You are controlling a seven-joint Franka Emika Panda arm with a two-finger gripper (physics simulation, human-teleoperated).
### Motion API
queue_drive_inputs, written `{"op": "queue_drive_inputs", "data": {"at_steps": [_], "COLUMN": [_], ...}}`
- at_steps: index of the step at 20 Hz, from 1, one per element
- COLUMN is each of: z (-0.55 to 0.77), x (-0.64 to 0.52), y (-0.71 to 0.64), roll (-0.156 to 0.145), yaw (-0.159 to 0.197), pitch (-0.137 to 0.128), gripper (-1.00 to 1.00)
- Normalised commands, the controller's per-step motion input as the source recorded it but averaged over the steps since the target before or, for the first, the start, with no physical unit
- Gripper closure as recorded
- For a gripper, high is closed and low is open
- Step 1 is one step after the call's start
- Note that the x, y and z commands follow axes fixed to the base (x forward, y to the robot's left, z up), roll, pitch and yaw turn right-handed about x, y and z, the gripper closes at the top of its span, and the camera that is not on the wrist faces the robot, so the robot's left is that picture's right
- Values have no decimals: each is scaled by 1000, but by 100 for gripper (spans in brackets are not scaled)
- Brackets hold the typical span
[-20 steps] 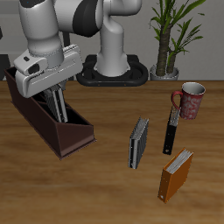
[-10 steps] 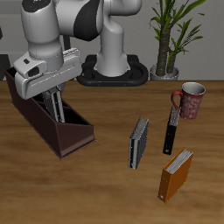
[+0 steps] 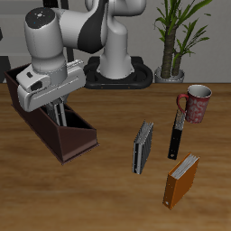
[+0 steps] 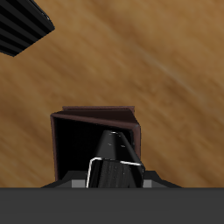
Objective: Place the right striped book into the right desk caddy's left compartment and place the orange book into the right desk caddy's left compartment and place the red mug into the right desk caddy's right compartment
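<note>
While the arm works at the far side, the orange book (image 3: pixel 181 180) stands nearest to the desk's front edge, upright on the wood, with its white page edges turned upward. A little farther back, the dark grey striped book (image 3: pixel 143 146) stands on its edge, and beside it a thin black book (image 3: pixel 176 138) stands too, its upper end close to the red mug (image 3: pixel 195 103). The mug is upright on the desk (image 3: pixel 108 194), near the black book, with its handle toward that book.

On the other side of the desk lies the long maroon caddy (image 3: pixel 65 141). Its low sloped end comes toward the front and its tall end is farther back, partly hidden by the arm. The tool (image 3: pixel 58 115) hangs over the long low compartment, and its fingers reach down between the sloping walls. A dark book with stripes shows there between the fingers. The tool is closed on this book. In the wrist view, the dark striped book points into a brown walled section (image 4: pixel 96 115) of the caddy.

At the very back stands the robot's base, and a potted plant (image 3: pixel 175 32) beside it.
</note>
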Motion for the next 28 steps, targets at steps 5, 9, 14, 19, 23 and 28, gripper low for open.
{"op": "queue_drive_inputs", "data": {"at_steps": [5,9,14,19,23,28], "z": [-159,-169,-79,78,84,227], "x": [14,37,21,11,-17,-12], "y": [-17,35,52,70,62,196], "roll": [-10,-17,-5,1,12,29], "yaw": [-9,-20,-25,-25,1,-35], "pitch": [29,42,26,-8,-13,-25], "gripper": [100,-100,-100,-100,-100,-100]}}
